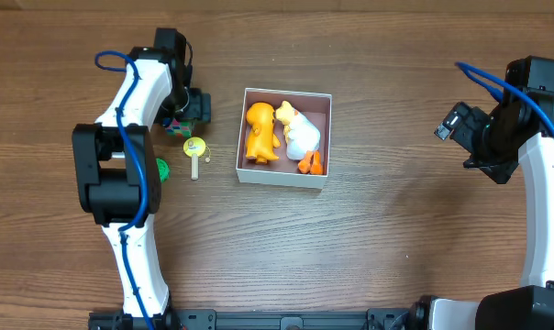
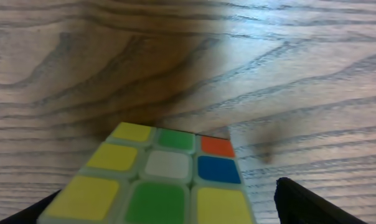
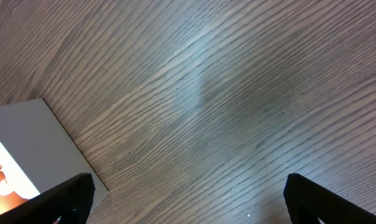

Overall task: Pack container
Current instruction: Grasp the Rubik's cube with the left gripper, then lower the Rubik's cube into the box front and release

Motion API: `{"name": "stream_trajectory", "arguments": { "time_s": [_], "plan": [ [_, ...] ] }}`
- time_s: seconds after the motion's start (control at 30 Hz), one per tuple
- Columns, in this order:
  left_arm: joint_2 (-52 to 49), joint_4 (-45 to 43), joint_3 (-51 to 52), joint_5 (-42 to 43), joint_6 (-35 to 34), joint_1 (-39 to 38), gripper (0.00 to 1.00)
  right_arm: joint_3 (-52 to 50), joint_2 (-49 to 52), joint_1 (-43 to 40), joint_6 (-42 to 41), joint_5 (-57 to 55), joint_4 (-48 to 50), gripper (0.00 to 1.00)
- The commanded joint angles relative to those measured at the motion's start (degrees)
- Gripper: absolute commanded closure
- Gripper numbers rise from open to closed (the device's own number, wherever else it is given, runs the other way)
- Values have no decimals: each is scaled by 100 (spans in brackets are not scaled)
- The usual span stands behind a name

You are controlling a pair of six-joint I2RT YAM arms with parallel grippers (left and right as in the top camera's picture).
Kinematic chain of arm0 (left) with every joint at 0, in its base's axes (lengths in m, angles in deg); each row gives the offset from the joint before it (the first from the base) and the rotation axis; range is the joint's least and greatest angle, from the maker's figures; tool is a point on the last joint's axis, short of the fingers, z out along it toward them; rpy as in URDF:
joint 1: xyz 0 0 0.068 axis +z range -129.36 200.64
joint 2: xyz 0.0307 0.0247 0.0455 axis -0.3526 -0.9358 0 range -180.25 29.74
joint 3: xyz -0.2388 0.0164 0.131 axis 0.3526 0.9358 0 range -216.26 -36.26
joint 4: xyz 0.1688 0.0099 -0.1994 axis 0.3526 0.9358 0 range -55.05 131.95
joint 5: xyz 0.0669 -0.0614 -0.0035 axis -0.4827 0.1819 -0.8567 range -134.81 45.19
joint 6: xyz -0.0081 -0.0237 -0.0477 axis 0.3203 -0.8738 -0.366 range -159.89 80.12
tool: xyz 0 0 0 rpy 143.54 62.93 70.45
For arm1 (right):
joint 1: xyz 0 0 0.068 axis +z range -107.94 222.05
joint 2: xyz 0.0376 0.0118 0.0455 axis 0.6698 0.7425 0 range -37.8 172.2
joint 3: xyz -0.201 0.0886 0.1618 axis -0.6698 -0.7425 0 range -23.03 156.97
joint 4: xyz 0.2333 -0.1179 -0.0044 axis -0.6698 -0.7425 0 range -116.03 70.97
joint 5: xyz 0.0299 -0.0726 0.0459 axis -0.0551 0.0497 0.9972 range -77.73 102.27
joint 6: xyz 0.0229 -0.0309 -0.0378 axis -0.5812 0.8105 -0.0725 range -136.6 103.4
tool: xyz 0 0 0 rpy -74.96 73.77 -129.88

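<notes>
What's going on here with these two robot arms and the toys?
The robot is packing toys into a white box, which already holds an orange toy and a white duck. Its left gripper sits open around a colourful puzzle cube on the table beside the box, not yet gripping it. The right gripper hangs open over bare wood. A small rattle drum lies outside the box.

Table (image 1: 396, 247): wood grain, smooth, matt with a faint sheen. Container (image 1: 279, 176): thin white walls, matt, card-like; inside dull and flat. Cube (image 2: 166, 186): glossy plastic, smooth tiles. Orange toy (image 1: 260, 133) and white-yellow toy (image 1: 302, 136): smooth, slight shine, plastic or rubber, can't tell which.
</notes>
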Motion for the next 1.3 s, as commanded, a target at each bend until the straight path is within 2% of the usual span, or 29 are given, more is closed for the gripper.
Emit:
{"name": "stream_trajectory", "arguments": {
  "time_s": [0.0,0.13,0.3,0.43,0.57,0.63,0.77,0.83,0.97,1.07,1.13,1.27],
  "plan": [
    [-35,0,-160,-195,9,-22,19,-4,-48,-7,-2,15,15,1],
    [-35,63,-160,-197,11,-22,30,-4,-48,-9,0,11,13,1],
    [-33,153,-164,-195,9,-26,36,-4,-48,-9,0,11,13,1],
    [-7,511,-448,-190,7,-26,48,-4,-48,-9,0,11,13,0],
    [11,1729,-1849,-127,-264,-33,60,-4,-48,-7,0,11,4,1],
    [11,2238,-2452,9,-280,-42,61,-4,-48,-9,0,11,-11,1],
    [11,3311,-3648,901,-302,-153,62,-4,-48,-7,0,11,-35,1],
    [15,3740,-4113,1360,-299,-345,64,-4,-48,-7,2,11,-42,1],
    [74,3985,-4468,1327,-295,-1099,65,-4,-48,-9,2,-7,-42,1],
    [72,3985,-4461,907,-509,-1849,65,-4,-48,-9,2,-7,-39,1],
    [63,3985,-4413,319,-1060,-2468,65,-4,-48,-9,2,-7,-57,1],
    [63,3982,-4280,-293,-1749,-3263,61,-4,-48,-7,4,-7,-96,1]
  ]
}}
